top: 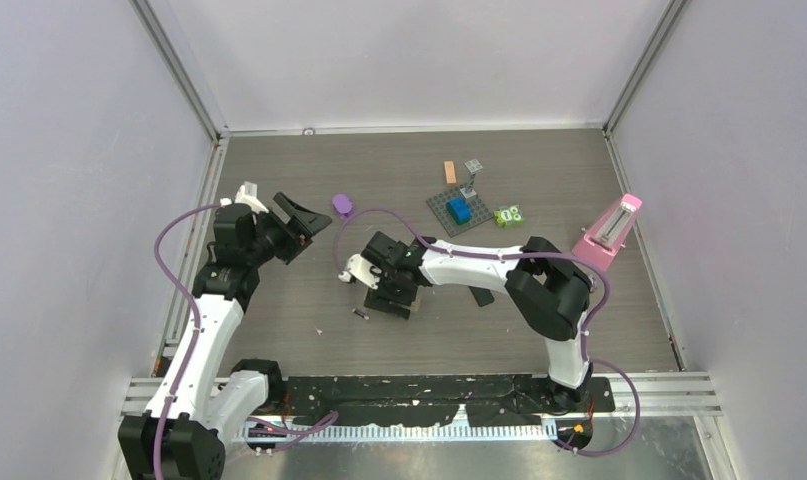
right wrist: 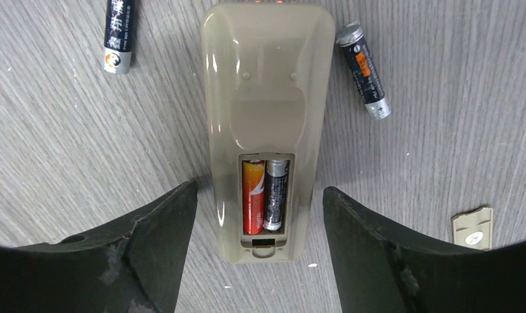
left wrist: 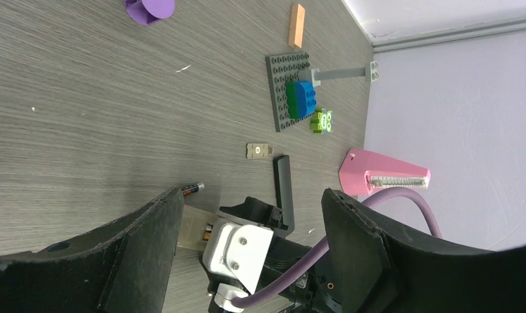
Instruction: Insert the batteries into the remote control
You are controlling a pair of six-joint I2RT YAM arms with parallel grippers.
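Note:
In the right wrist view the beige remote control lies back up on the table, its battery bay uncovered. Two batteries sit side by side in the bay, an orange-red one and a dark one. Two more dark batteries lie loose, one at the upper left and one at the upper right. My right gripper is open, its fingers straddling the remote's near end without touching it. My left gripper hangs open and empty to the left, looking toward the right gripper.
The beige battery cover lies right of the remote. Farther back stand a grey brick plate with a blue brick, a green block, an orange block, a purple piece and a pink wedge-shaped object.

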